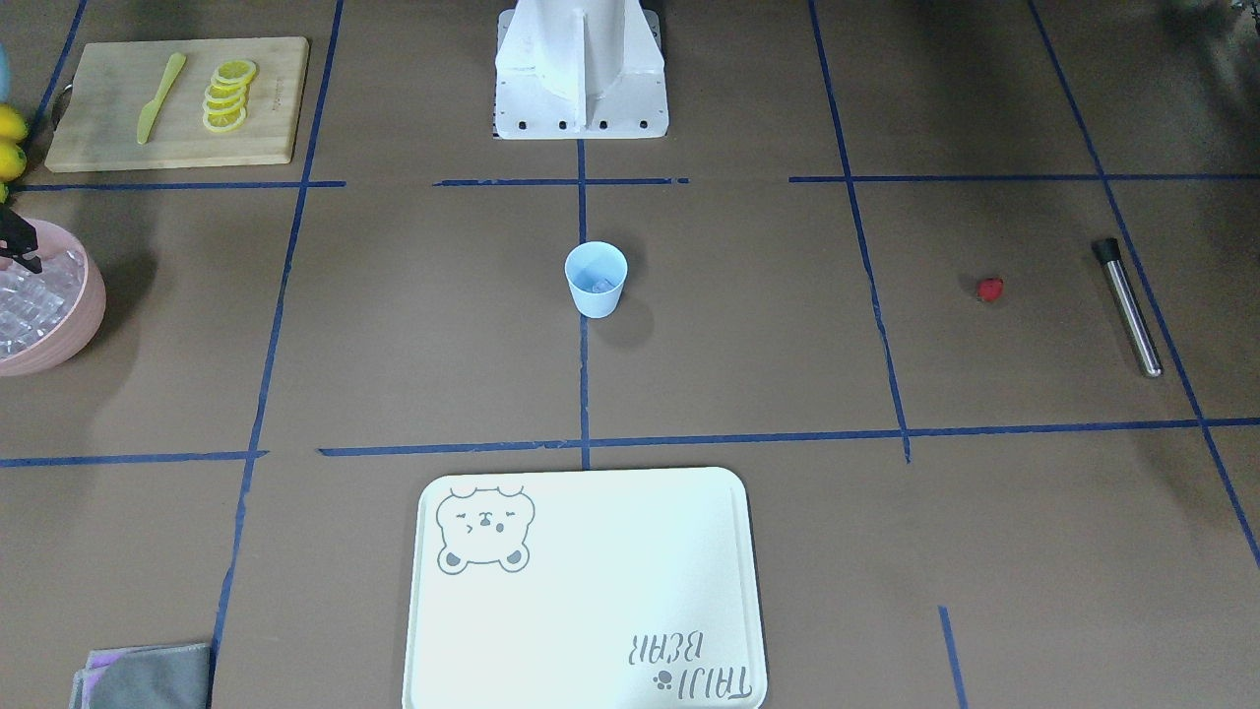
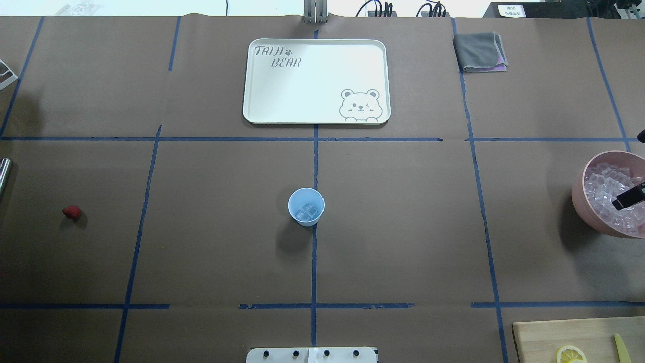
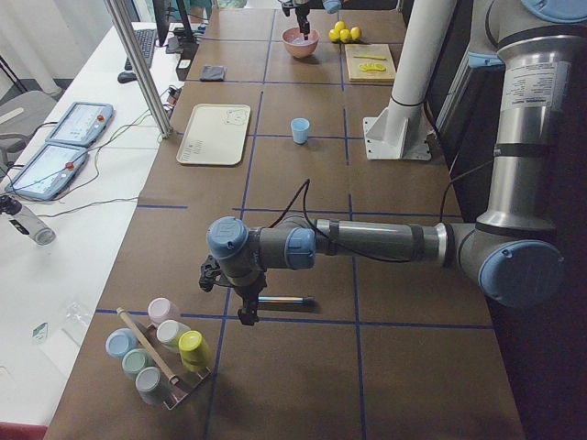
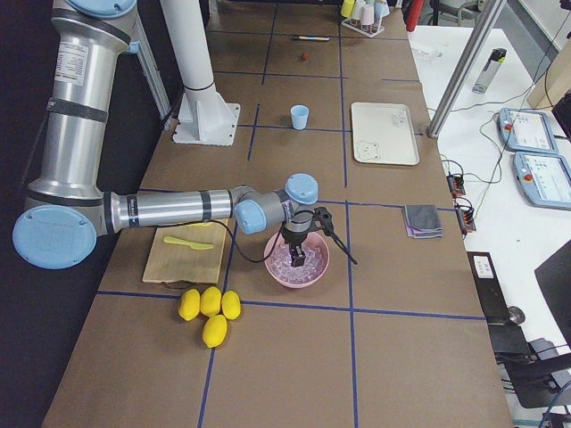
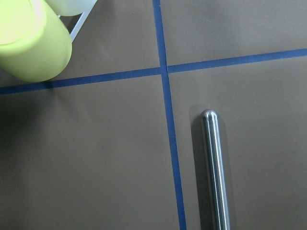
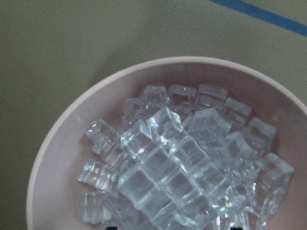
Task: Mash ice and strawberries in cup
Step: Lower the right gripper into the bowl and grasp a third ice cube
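The pale-blue cup (image 2: 306,206) stands upright at the table's centre with a couple of ice cubes (image 2: 307,212) in it. More ice (image 6: 168,163) fills the pink bowl (image 2: 584,194) at the right edge. My right gripper (image 6: 172,226) hangs over that bowl, open, its two dark tips apart just above the cubes and holding nothing. One finger (image 2: 629,197) shows in the overhead view. The red strawberry (image 2: 71,212) lies alone far left. My left gripper (image 3: 246,310) hovers over a steel rod (image 5: 216,167). Whether this gripper is open or shut I cannot tell.
A white bear tray (image 2: 312,80) lies beyond the cup and a grey cloth (image 2: 481,50) at the far right. A wooden board (image 1: 98,138) carries lemon slices (image 1: 228,96) and a green knife. Whole lemons (image 4: 210,308) lie near the bowl. A rack of coloured cups (image 3: 160,353) stands by the rod.
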`<control>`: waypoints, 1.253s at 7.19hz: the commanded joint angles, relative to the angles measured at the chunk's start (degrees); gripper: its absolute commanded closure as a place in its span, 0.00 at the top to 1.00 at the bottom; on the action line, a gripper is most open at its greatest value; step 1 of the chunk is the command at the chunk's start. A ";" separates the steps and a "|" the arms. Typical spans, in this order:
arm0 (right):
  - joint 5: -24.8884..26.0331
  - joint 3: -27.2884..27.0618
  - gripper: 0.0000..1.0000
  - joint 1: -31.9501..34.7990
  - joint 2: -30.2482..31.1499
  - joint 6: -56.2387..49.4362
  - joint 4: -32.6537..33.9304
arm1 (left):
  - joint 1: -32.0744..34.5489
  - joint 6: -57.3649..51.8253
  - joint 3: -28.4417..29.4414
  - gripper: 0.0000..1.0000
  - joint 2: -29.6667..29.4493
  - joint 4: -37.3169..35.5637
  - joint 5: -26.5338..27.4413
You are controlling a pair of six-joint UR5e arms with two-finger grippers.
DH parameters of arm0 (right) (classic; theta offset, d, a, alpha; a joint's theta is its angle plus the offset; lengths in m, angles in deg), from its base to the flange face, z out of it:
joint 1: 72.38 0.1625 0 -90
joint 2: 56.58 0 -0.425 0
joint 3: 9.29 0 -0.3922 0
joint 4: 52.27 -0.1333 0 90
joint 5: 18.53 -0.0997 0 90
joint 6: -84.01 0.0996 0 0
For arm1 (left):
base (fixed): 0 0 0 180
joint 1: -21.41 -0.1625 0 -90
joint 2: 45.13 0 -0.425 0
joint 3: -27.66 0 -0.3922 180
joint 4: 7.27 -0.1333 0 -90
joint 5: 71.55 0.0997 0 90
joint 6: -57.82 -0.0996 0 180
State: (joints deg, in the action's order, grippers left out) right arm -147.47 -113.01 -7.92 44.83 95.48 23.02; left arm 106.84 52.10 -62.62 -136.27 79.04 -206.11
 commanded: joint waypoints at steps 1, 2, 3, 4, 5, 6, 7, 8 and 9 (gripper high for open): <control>0.44 0.09 0.79 -0.65 -0.07 -0.05 0.03 | 0.00 0.00 0.02 1.00 0.00 0.00 0.00; 0.44 0.09 0.68 -0.57 0.01 -0.05 -0.05 | -0.09 0.00 0.02 1.00 0.00 0.00 0.00; 0.96 0.09 0.54 -0.56 0.02 -0.22 0.03 | -0.09 0.00 0.02 1.00 0.00 0.00 0.00; 1.67 0.09 0.49 -0.56 0.10 -0.40 0.03 | -0.09 0.00 0.02 1.00 0.00 0.00 0.00; 1.67 0.09 0.36 -0.56 0.10 -0.49 0.12 | -0.09 0.00 -0.07 1.00 0.00 0.00 0.00; 1.67 0.01 0.17 -0.48 0.10 -0.75 0.30 | -0.09 0.00 -0.07 1.00 0.00 0.00 0.00; 1.59 -0.17 0.04 -0.39 0.19 -0.84 0.30 | -0.09 0.00 -0.16 1.00 0.00 0.00 0.00; 1.41 -0.60 0.04 -0.39 0.02 -0.93 0.38 | -0.09 0.00 -0.16 1.00 0.00 0.00 0.00; 1.24 -1.83 0.04 0.05 -0.25 -1.01 0.73 | -0.09 0.00 -0.16 1.00 0.00 0.00 0.00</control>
State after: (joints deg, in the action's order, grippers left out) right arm -146.04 -113.76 -8.20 44.83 94.58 23.46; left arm 106.75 52.10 -62.76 -136.27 79.04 -206.11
